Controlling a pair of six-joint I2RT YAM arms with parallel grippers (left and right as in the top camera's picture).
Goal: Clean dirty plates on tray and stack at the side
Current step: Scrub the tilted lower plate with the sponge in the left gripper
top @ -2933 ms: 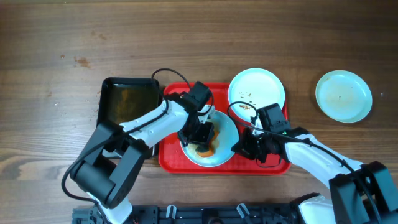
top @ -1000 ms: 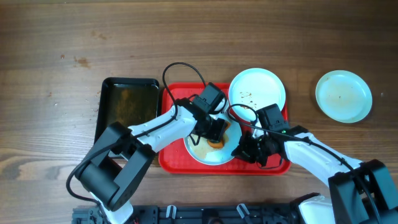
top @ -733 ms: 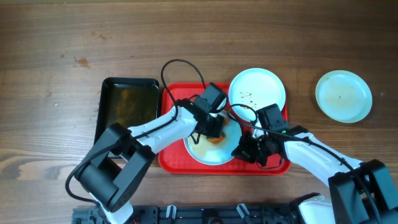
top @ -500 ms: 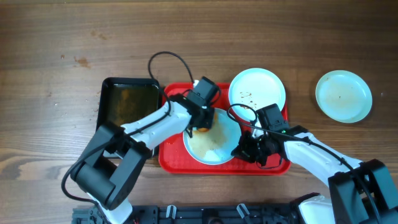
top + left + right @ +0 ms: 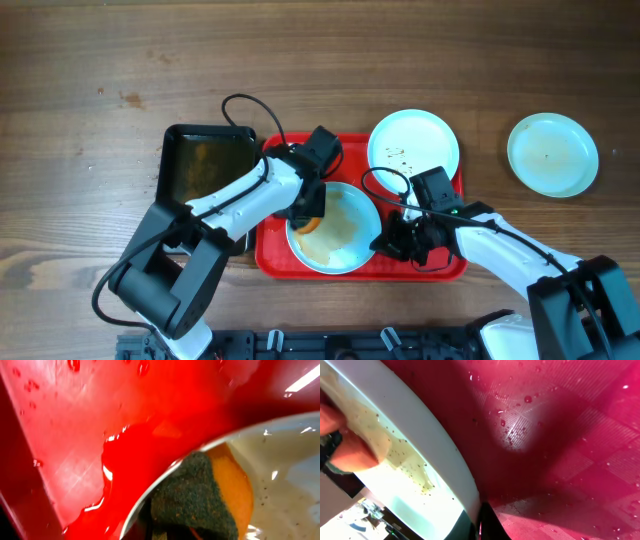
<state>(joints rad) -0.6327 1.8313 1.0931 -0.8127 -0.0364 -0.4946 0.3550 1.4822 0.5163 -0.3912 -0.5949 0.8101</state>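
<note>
Overhead, I see the glossy red tray (image 5: 272, 252) carrying a round mint centre plate (image 5: 345, 225). My left gripper (image 5: 306, 208) is clamped on an orange sponge (image 5: 309, 222) at the plate's left rim, and my right gripper (image 5: 386, 243) pinches its right rim. A second plate (image 5: 413, 140) overlaps the tray's far corner. A third plate (image 5: 552, 153) lies well apart on the wood, and a black pan (image 5: 205, 165) sits just beside the tray.

Left wrist: the sponge's dark gritty face sits over orange foam, against the wet rim.

Right wrist: the brown-specked rim lies over the tray's waffle texture.

Red rectangular tray (image 5: 272, 250), rounded corners, raised rim, floor wet. Middle plate (image 5: 345, 235), pale mint-blue, filmed brownish and dotted with dark specks, sits in the tray, right rim apparently lifted. Second plate (image 5: 413, 140), with a few brown specks, overlaps the tray's far right corner. Third plate (image 5: 552, 153) lies flat on the table (image 5: 100, 80), well right of the tray
</note>
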